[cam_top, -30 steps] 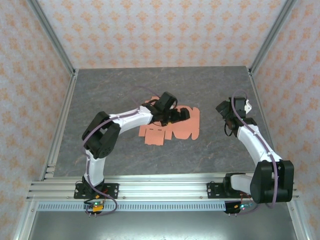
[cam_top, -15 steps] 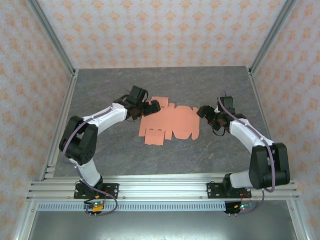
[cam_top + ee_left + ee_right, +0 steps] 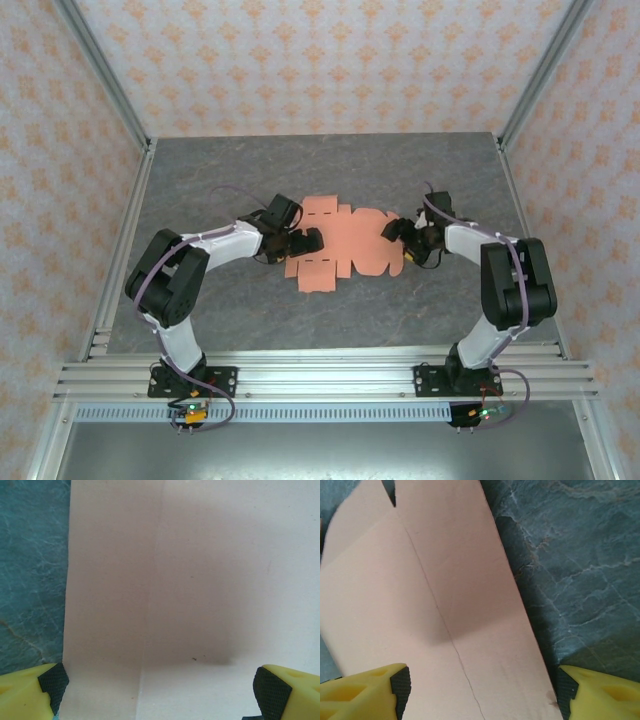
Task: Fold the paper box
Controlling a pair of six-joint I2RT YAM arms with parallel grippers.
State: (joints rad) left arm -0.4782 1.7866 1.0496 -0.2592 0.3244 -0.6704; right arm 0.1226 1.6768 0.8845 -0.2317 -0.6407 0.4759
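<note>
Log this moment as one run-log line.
stage: pre-fold | paper box: flat, unfolded, on table | left gripper: open, at its left edge | right gripper: open, at its right edge

The paper box (image 3: 355, 235) is matt, smooth salmon card, scored; the table (image 3: 220, 180) looks like veined grey stone

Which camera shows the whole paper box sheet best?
The top external view: the paper box lies flat, most of its outline of tabs and flaps visible. The left wrist view gives a close patch with a crease; the right wrist view an edge, crease and notch.
</note>
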